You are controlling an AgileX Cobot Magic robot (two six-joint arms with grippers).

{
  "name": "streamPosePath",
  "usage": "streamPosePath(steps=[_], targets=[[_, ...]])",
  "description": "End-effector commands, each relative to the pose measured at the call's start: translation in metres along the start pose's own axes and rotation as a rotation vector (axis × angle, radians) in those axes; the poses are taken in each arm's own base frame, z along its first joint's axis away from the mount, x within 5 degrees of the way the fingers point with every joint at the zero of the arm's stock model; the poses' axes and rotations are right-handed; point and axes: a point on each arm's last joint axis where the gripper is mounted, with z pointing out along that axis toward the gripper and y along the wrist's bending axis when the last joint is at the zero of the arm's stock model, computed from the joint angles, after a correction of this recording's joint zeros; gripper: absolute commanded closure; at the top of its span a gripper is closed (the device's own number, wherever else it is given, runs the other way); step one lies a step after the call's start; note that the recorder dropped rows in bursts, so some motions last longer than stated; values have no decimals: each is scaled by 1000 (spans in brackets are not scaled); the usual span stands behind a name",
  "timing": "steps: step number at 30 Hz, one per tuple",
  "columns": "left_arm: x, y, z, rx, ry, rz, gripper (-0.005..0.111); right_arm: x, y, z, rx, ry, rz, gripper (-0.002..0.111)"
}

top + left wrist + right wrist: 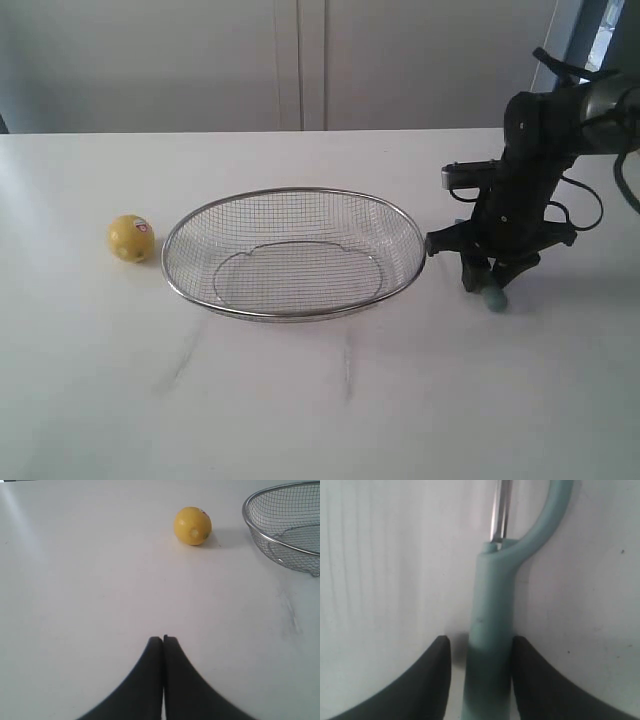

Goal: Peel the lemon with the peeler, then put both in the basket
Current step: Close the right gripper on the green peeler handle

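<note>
right wrist view: right gripper [481,643] sits low over the table [380,580], jaws narrow and straddling the handle of the peeler [492,605]; one finger meets the handle, a thin gap shows at the other, so not clamped. blade end points away from the camera. exterior view shows only a teal tip of the peeler [494,298] under the right gripper [488,280], just right of the basket [300,316]. left wrist view: left gripper [163,640] pressed together, holding nothing, above bare table. lemon [192,526] lies ahead of it, near the basket [270,537]. exterior view: lemon [131,239] on the table, just left of the basket, sticker visible.
</note>
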Motion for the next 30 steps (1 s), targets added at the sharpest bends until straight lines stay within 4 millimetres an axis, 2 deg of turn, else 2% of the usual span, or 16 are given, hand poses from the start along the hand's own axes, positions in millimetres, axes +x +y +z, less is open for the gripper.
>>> streamPosePath(steps=[1, 15, 26, 30], targets=[[1, -1, 0, 8, 1, -3, 107, -1, -4, -1, 16, -2, -8, 70], [1, -1, 0, 8, 1, -3, 107, 0, -4, -1, 16, 8, -8, 71], [1, -1, 0, 8, 1, -3, 107, 0, -4, -1, 16, 8, -8, 85], [1, -1, 0, 8, 1, -3, 107, 0, -4, -1, 19, 8, -10, 97]])
